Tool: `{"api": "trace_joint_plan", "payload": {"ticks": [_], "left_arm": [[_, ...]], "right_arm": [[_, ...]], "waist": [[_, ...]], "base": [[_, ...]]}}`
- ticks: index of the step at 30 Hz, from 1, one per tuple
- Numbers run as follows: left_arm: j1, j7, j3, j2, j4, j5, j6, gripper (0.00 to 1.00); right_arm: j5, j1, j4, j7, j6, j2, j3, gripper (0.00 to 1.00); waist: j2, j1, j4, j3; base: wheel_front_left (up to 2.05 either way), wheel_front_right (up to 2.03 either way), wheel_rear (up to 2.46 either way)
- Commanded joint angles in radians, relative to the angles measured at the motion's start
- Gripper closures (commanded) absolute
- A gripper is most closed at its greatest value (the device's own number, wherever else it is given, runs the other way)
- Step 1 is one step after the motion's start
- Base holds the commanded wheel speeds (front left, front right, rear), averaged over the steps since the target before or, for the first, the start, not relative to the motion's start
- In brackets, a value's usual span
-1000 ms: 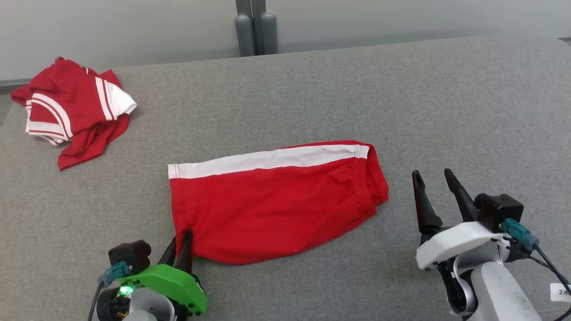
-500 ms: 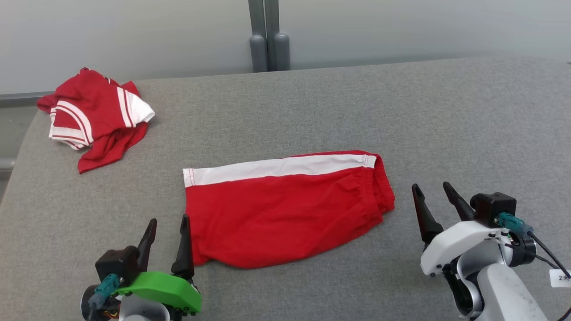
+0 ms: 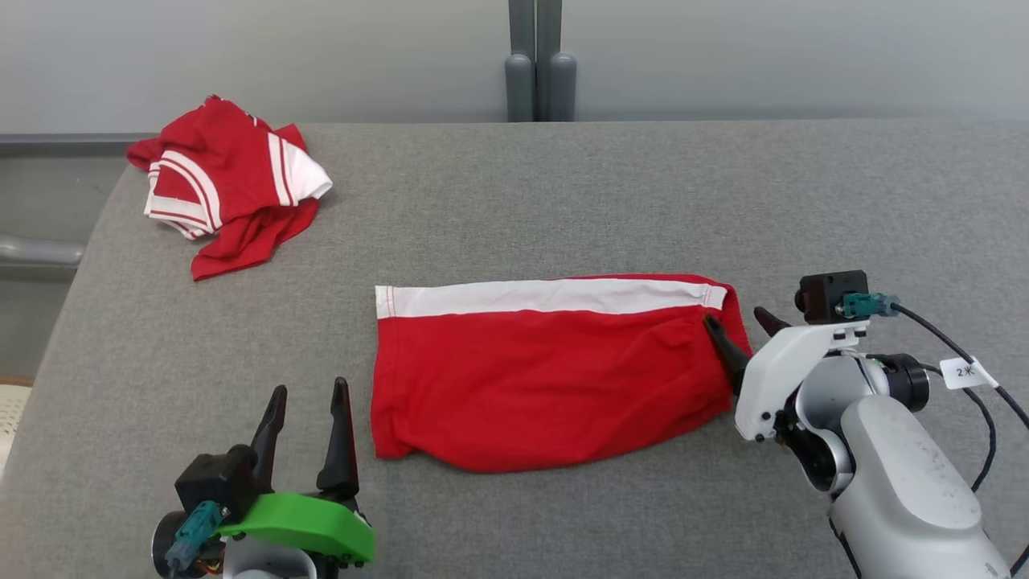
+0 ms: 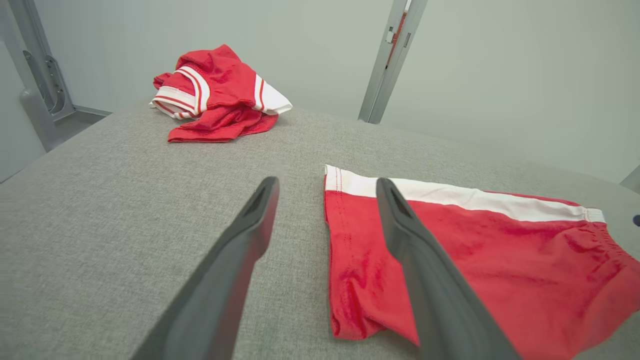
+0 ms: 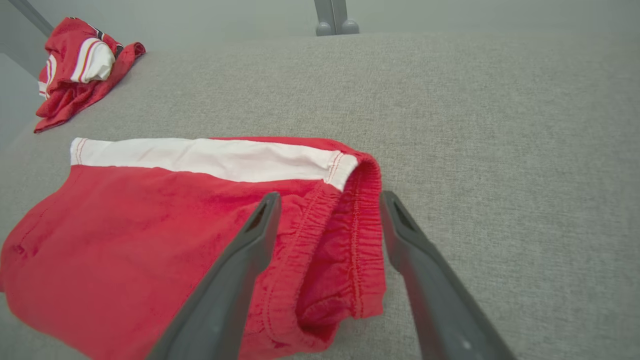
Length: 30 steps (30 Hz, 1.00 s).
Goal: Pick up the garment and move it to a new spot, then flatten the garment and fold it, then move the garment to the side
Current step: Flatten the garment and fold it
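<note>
left gripper (image 3: 309,388) is sitting spread and empty beside the hem of the red shorts (image 3: 547,378) (lying flat mid grey table (image 3: 563,201)) after letting go, while the right gripper (image 3: 734,318), 2 fingers apart too, is sliding in over the waistband, so folding's probably next

Right wrist view: shorts (image 5: 125,235) run off btm-left edge, waistband partly behind right gripper (image 5: 330,197) fingers, contact w/ cloth unclear. Head view: left gripper (image 3: 309,386) base cut by btm edge. Cable tag (image 3: 965,372) print too small to read. Crumpled red-white garment (image 3: 233,181), type unclear.
</note>
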Motion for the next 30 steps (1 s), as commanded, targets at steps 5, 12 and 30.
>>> {"api": "trace_joint_plan", "payload": {"ticks": [5, 12, 30], "left_arm": [[0.004, -0.008, 0.006, -0.004, 0.003, 0.001, 0.006, 0.00], [0.007, -0.012, 0.009, -0.009, 0.009, -0.002, 0.003, 0.00], [-0.027, -0.018, 0.014, -0.015, 0.023, 0.012, -0.006, 0.00]], "right_arm": [[-0.038, -0.048, 0.121, 0.043, 0.000, -0.024, -0.013, 0.00], [-0.017, -0.083, 0.230, 0.078, 0.000, -0.022, -0.021, 0.00], [0.218, -0.174, 0.344, 0.129, 0.000, -0.043, 0.064, 1.00]], "waist": [[0.0000, 0.0000, 0.057, 0.021], [0.0000, 0.0000, 0.084, 0.030], [0.0000, 0.0000, 0.070, 0.044]], "base": [[0.00, 0.00, 0.00], [0.00, 0.00, 0.00], [0.00, 0.00, 0.00]]}}
